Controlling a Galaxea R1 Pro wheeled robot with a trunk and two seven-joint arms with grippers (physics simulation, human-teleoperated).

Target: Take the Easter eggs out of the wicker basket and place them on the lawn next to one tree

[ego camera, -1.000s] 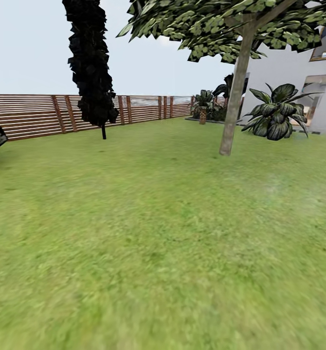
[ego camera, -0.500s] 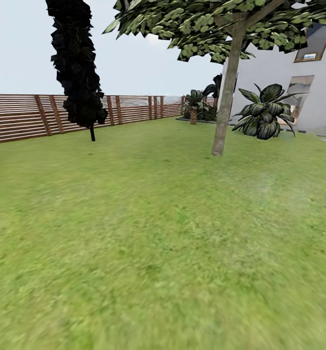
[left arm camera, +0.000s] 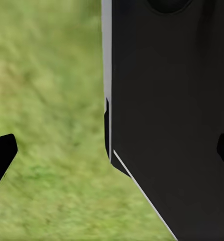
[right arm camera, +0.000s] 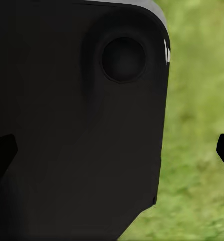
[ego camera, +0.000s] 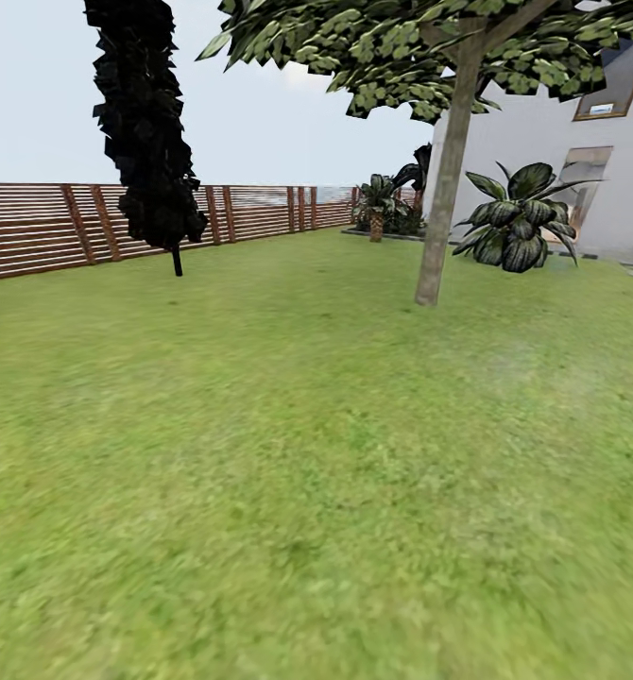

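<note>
Two grippers, left (left arm camera: 112, 153) and right (right arm camera: 112, 148), jaws standing wide, carrying nothing. Lawn (ego camera: 288, 453) showing; search step running; next move calling for locating basket.

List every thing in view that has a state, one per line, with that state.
left gripper: open, fingertips wide apart, nothing between them, above grass.
right gripper: open, fingertips wide apart, empty.
lawn: bare grass in the near ground, nothing lying on it.
leafy tree: upright, trunk leaning slightly.
dark columnar tree: upright by the fence.
wooden fence: standing, unbroken along the lawn's far edge.
</note>
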